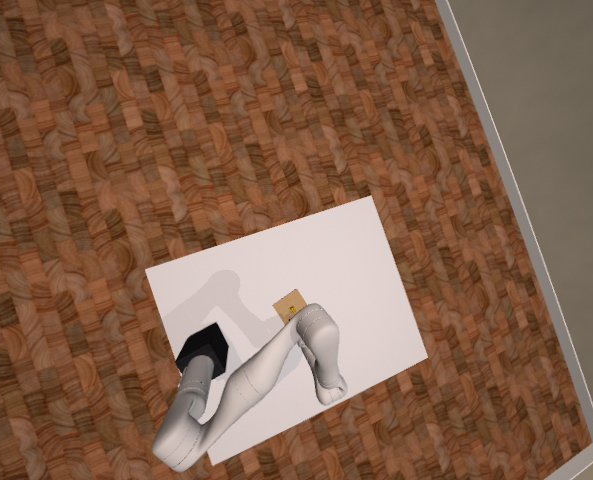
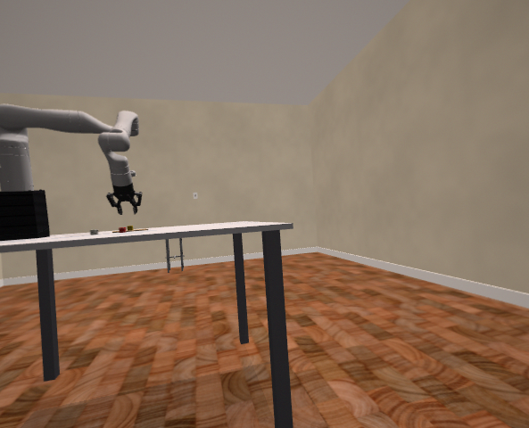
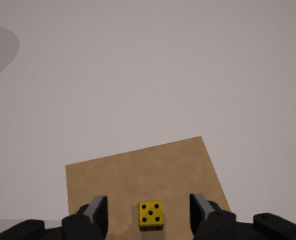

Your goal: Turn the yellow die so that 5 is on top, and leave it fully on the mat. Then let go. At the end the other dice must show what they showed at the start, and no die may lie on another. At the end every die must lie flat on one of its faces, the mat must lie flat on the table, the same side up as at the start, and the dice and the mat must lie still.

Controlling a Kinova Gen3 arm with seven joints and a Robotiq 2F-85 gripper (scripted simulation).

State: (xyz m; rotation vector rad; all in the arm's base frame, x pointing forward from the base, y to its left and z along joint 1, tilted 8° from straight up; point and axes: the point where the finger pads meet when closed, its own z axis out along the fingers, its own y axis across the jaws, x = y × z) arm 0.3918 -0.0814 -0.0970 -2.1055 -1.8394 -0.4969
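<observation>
Hovering above the table [image 2: 236,227], the gripper [image 2: 125,209] has its fingers apart and grips nothing. The yellow die [image 3: 151,214] lies flat on the brown mat [image 3: 138,172], five pips up, near the mat's middle. In the top view the arm [image 1: 265,366] covers part of the mat. In the exterior view a red die [image 2: 122,228] and a grey one [image 2: 94,231] are too small to read.
</observation>
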